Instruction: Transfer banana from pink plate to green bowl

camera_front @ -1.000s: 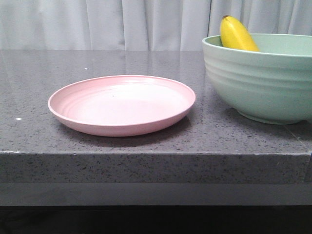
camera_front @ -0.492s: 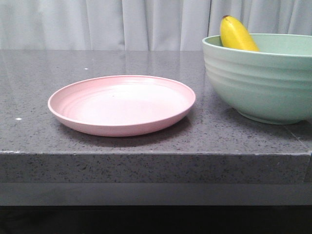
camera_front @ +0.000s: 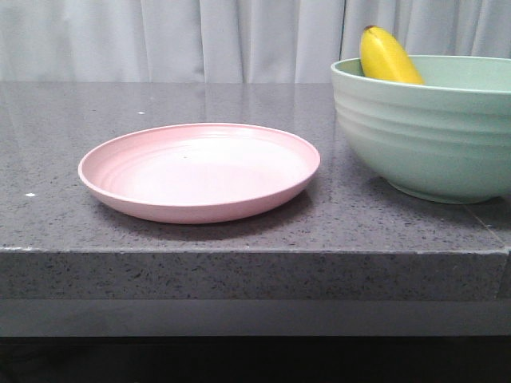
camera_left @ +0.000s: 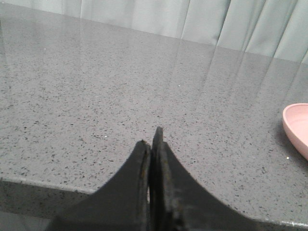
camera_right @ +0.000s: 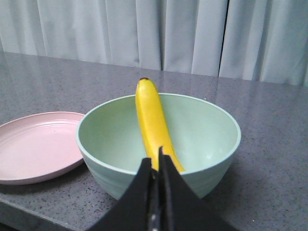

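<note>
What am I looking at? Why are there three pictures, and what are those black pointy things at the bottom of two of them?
These come from a robot with two arms, and each arm ends in a claw. One camera looks forward over a grey stone table. There you see an empty pink plate and, beside it, a big green bowl with a yellow banana leaning inside, its tip poking above the rim.

The other two cameras sit on the robot's wrists, so the black pointy things are its own claws. The left claw is pressed shut over bare table, with only the plate's edge showing at the side. The right claw is shut too, in front of the bowl, holding nothing. The banana rests freely in the bowl.
</note>
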{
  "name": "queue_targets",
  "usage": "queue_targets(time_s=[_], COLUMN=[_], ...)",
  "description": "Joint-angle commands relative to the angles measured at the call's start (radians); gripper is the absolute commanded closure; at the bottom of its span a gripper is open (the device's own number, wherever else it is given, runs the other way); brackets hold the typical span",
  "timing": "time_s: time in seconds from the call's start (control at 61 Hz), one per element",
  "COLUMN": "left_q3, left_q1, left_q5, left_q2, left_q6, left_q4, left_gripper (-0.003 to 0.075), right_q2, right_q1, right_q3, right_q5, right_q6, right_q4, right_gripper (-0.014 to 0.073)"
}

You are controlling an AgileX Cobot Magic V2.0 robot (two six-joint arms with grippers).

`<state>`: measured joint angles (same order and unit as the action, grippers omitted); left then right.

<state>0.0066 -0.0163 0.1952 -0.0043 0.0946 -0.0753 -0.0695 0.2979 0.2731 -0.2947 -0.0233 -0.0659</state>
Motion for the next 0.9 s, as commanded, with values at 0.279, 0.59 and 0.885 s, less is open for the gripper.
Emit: queue_targets(time_s=[0.279, 0.59, 0.885], left_q3=[0.005, 0.005, 0.005], left_q1=[0.000, 0.000, 0.000], left_q5=[-0.086, -0.086, -0.086], left_q2=[-0.020, -0.020, -0.020], left_q6=[0.001, 0.001, 0.001], left_q4=[-0.009, -0.009, -0.009], left_gripper=[0.0741, 0.0741, 0.0741], right_q2=[0.104, 0.103, 0.103], right_q1=[-0.262, -0.273, -0.273], right_q3=[-0.272, -0.301, -0.301], right_q5=[0.219, 0.203, 0.203], right_q6=[0.002, 0.002, 0.002], right_q4=[-0.020, -0.026, -0.026], right_gripper=[0.0652, 0.0652, 0.0652])
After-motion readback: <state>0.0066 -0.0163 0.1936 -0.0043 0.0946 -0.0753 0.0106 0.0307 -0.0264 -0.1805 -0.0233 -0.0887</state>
